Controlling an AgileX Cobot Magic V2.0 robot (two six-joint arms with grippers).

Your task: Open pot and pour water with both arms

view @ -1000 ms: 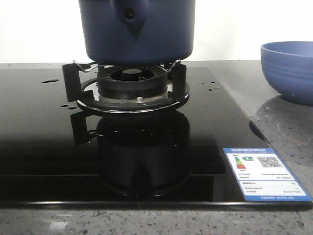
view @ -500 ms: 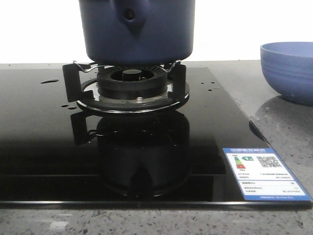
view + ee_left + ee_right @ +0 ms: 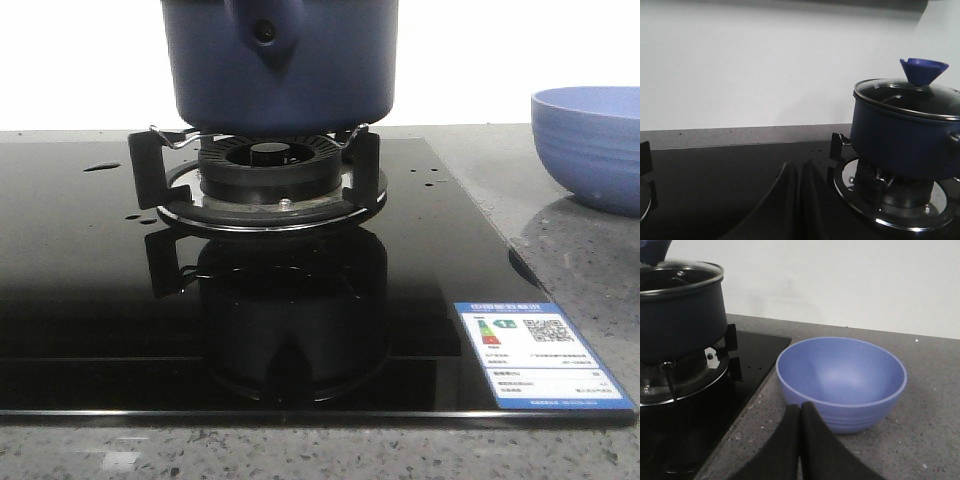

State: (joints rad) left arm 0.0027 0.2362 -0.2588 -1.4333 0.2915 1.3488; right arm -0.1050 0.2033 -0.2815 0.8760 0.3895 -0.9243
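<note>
The pot [image 3: 280,65] sits squarely on the burner [image 3: 268,170], carried by the black prongs of the pot support [image 3: 146,168], with its stubby handle socket [image 3: 264,30] and round hole facing the front camera. Its glass lid [image 3: 907,97] is on, rimmed in metal and topped by a blue cone-shaped knob [image 3: 923,71]. The burner is set in a glossy black glass hob [image 3: 90,300], which mirrors the pot's underside.

The water [image 3: 101,166] shows only as a small glossy puddle on the hob, out to the left of the burner as the robot faces, with a few fine drops [image 3: 432,180] scattered on the glass to the burner's right.

The lighter blue ribbed bowl [image 3: 841,381] stands upright on the grey speckled bench [image 3: 930,440], off the hob and well to the right of the burner. A blue-edged energy label [image 3: 540,355] is stuck to the hob's near right corner, forward of the burner.

The left hand [image 3: 798,195] hangs low over the hob to the left of the burner, its two dark fingers pressed together with nothing between them. The right hand [image 3: 800,440] hovers over the bench just short of the bowl, fingers likewise closed and empty.
</note>
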